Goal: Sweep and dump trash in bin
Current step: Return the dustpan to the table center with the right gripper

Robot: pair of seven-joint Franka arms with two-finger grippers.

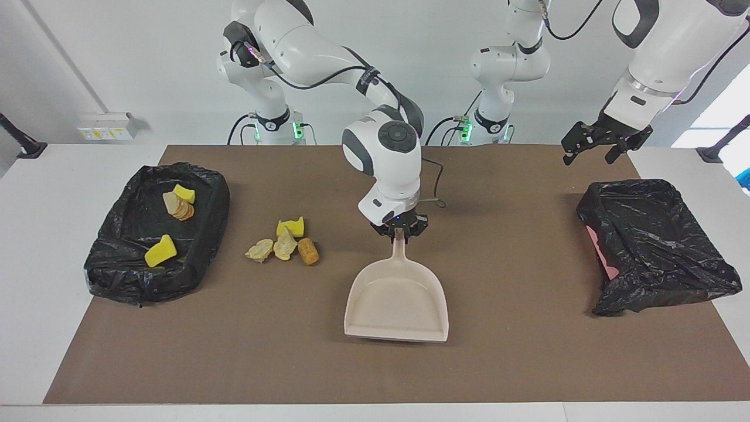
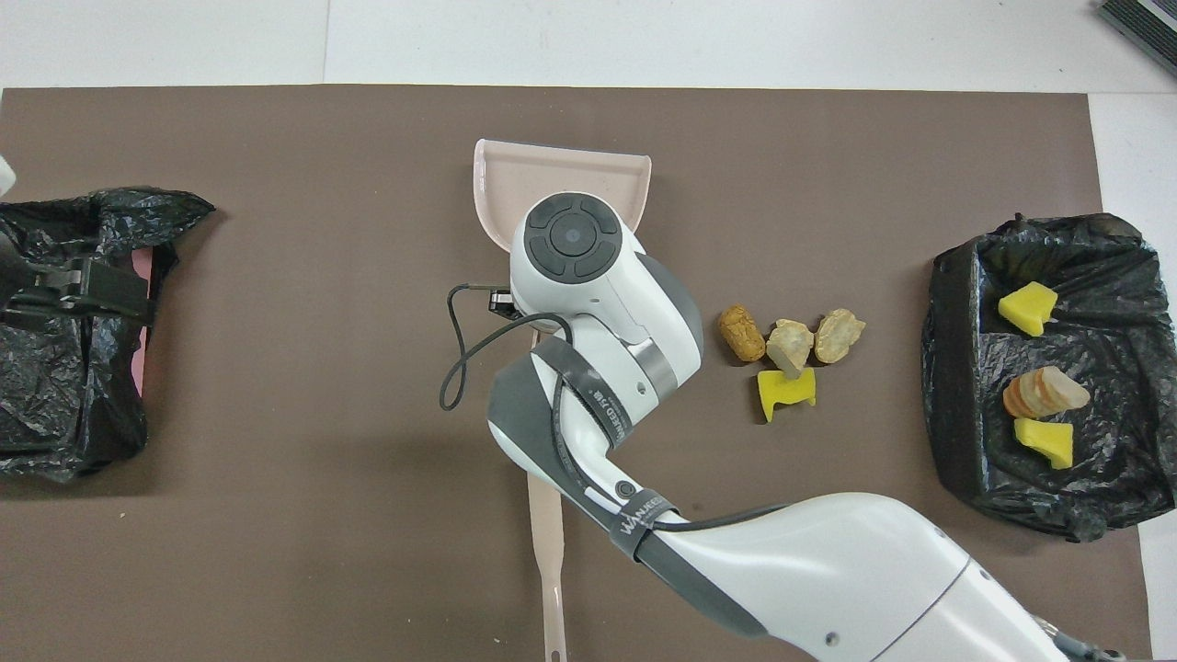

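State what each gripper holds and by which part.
The right gripper grips the dustpan by its handle, near the pan. The left gripper holds nothing.

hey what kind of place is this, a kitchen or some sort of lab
Most likely a robotics lab. Two arms stand at a table with a brown mat, the right hand at a dustpan, with staged trash and a bag-lined bin.

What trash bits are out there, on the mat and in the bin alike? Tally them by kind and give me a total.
Yellow sponge chunks: 3
Pale beige lumps: 2
Brown cork: 1
Tan ridged stack: 1
Total: 7
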